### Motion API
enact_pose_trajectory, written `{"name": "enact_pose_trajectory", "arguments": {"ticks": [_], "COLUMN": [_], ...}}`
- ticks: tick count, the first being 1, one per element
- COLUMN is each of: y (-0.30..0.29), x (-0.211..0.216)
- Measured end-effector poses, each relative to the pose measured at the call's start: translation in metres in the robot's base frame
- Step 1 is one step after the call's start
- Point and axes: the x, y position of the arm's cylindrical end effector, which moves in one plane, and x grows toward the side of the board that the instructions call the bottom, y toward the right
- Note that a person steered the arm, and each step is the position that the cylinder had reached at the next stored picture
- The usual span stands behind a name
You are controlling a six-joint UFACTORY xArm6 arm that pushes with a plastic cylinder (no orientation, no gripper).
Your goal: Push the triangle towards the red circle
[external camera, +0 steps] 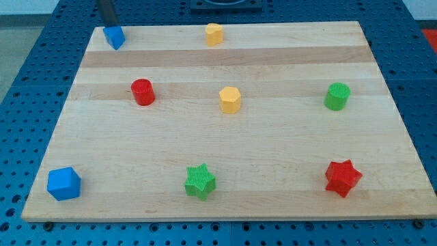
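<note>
There were no jaws on this arm, so nothing was open, shut or holding; it ended in a dark rod, and my tip [109,26] was at the upper left of the frame, touching or just above the top of the blue triangle [115,37].

Going from near to far: along the bottom of the wooden board [273,150] sat a blue cube [64,183] at the lower left, a green star [199,181] in the middle and a red star [342,178] at the lower right. Across the middle sat the red circle [143,91] on the left, a yellow block [230,99] in the centre and a green round block [336,96] on the right. At the far edge sat another yellow block [214,33] and, in the far left corner, the blue triangle.

The red circle lay below the triangle in the frame and a little to the right, with bare wood between them. My tip was on the far side of the triangle, away from the circle. That looked like the right side to push from, down and slightly right.

The triangle seemed to point one corner down, toward the bottom of the frame. It was too small to tell a long side for sure.
</note>
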Motion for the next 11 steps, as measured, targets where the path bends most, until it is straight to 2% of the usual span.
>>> {"name": "enact_pose_trajectory", "arguments": {"ticks": [2, 3, 4, 5, 6, 8, 9, 11], "y": [0.042, 0.047, 0.031, -0.010, -0.021, -0.056, -0.055, 0.028], "x": [0.017, 0.002, -0.011, -0.010, -0.009, 0.024, 0.024, 0.024]}}
